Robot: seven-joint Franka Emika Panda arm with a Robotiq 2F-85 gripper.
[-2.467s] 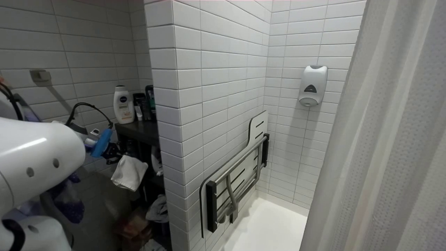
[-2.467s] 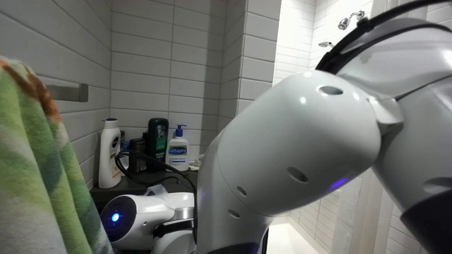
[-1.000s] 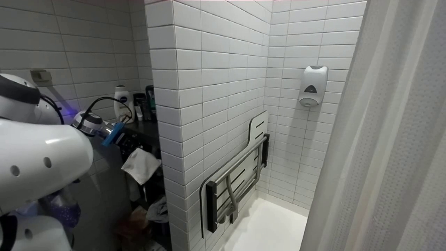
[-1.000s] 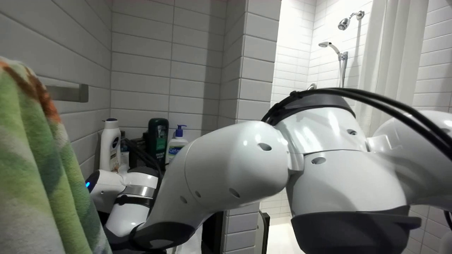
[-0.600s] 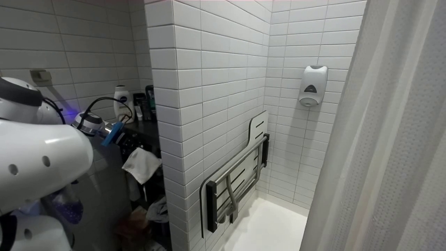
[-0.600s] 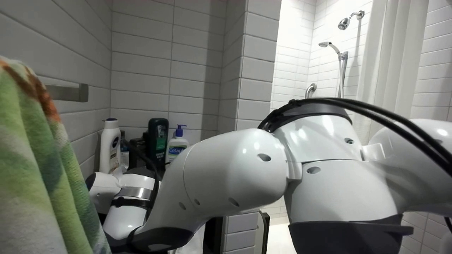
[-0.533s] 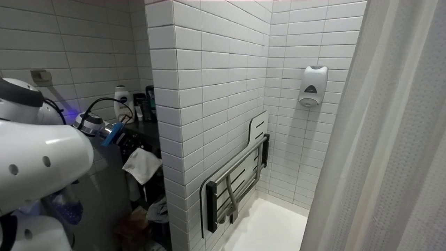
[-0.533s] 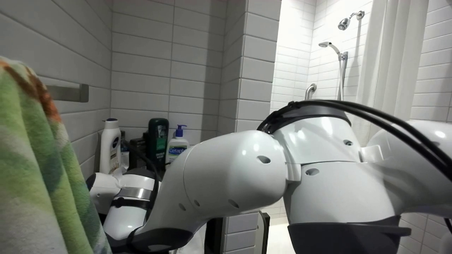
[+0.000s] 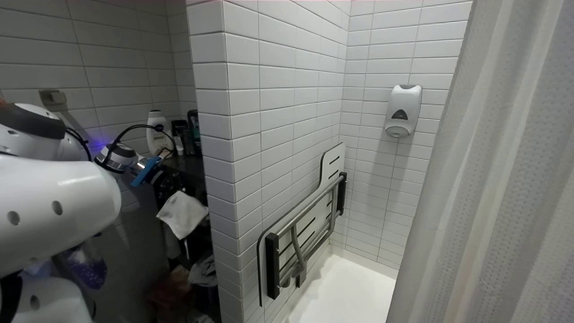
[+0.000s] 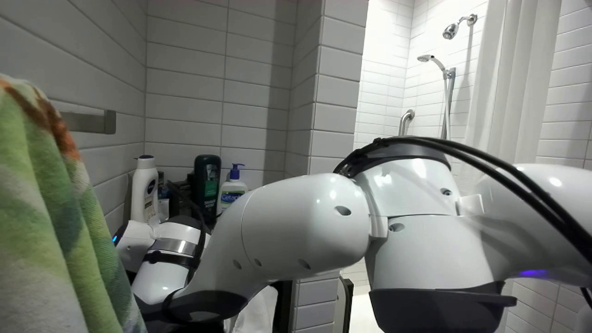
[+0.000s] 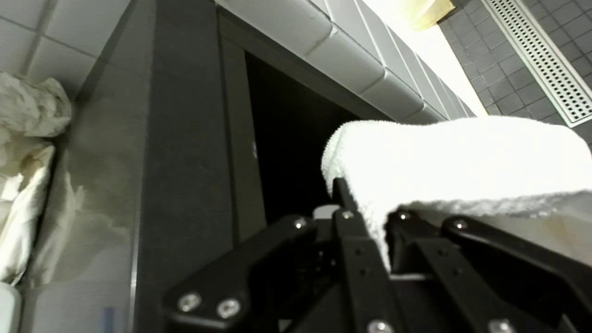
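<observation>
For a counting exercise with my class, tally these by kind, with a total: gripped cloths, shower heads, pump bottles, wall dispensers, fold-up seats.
White cloth, in the gripper: 1
Shower heads: 2
Pump bottle: 1
Wall dispenser: 1
Fold-up seat: 1
Total: 6

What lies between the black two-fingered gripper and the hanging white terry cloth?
Nothing: the wrist view shows the gripper closed directly on the cloth.

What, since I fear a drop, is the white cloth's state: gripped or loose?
Gripped: the wrist view shows the end effector pinching the white cloth between its jaws.
</observation>
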